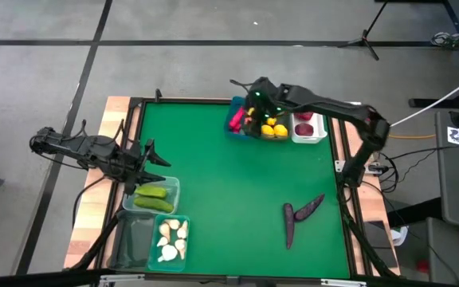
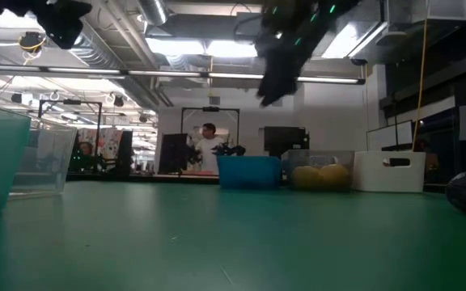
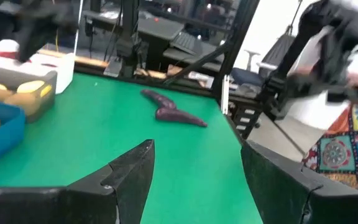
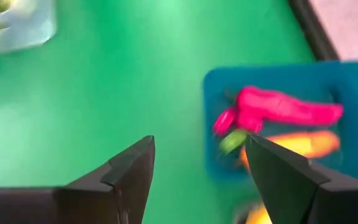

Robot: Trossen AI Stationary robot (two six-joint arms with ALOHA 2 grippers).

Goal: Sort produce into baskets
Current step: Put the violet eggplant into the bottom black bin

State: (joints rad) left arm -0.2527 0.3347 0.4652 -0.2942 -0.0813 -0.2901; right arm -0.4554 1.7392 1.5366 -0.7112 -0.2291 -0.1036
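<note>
Surface: green mat on a wooden-edged table; beyond it a lit workshop, with a person standing far back in the low view.
Nearest bins: teal bin at the near left corner holds white garlic; a clear bin sits just beside it.
Cucumber bin: pale clear bin, just behind the teal one, holds green cucumbers.
Eggplants: two dark purple eggplants lie loose on the mat at near right, ends touching, in no bin.
Left gripper: left gripper hovers at the left edge, just behind the cucumber bin; fingers spread, nothing between them.
Far bins: blue bin holds pink pepper and orange carrot; next bin holds yellow lemons; white bin holds something red.
Right gripper: right gripper hangs over the blue bin; fingers spread, empty.
</note>
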